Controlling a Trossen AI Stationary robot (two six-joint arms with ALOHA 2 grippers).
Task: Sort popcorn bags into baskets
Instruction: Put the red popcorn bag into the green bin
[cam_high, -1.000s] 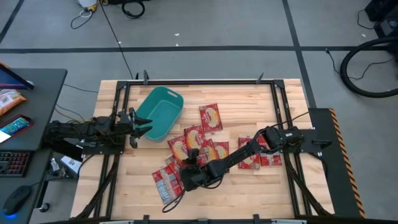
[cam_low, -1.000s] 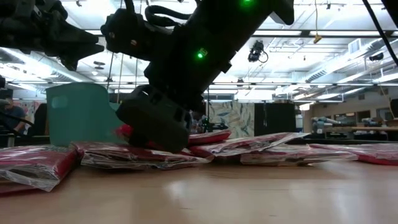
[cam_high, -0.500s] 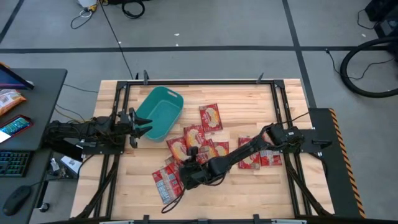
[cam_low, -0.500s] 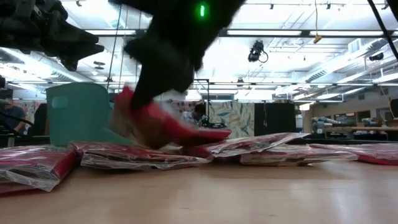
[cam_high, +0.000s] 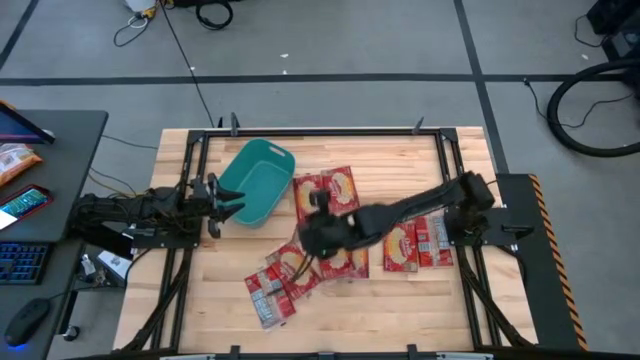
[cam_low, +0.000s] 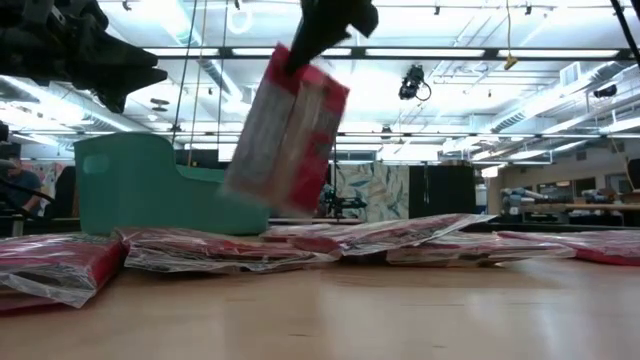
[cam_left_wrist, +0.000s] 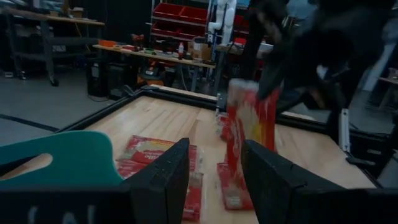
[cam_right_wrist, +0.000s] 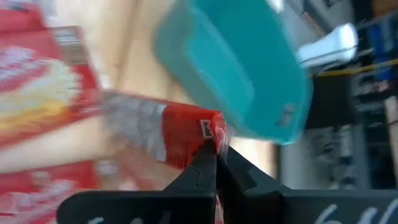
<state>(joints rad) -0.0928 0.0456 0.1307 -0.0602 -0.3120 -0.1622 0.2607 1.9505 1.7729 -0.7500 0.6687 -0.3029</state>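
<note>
The wooden tabletop (cam_high: 230, 285) carries everything. The teal basket (cam_high: 256, 181) sits toward its far left corner, set at an angle, with nothing visible inside it. Loose popcorn bags (cam_high: 415, 243) lie flat across the middle and right of the tabletop, and more (cam_high: 268, 290) lie near the front edge, overlapping one another.

The right arm reaches across from the right edge toward the middle, and the right gripper (cam_high: 318, 206) is raised above the pile, just beside the basket's right rim. Its fingers are pressed together on the top edge of one popcorn bag (cam_low: 287, 128) — the bag hangs below the gripper, tilted, clear of the packets on the tabletop. From the table-height camera it dangles in front of the basket's wall (cam_low: 130, 185), its lower end above the bags beneath. In the right wrist view the pinched edge of the bag (cam_right_wrist: 186, 137) sits right at the closed fingertips, with the basket (cam_right_wrist: 249, 74) just beyond.

The left gripper (cam_high: 228, 200) waits at the left edge, close against the basket's near-left rim — fingers (cam_left_wrist: 163, 180) spread apart, holding nothing.
</note>
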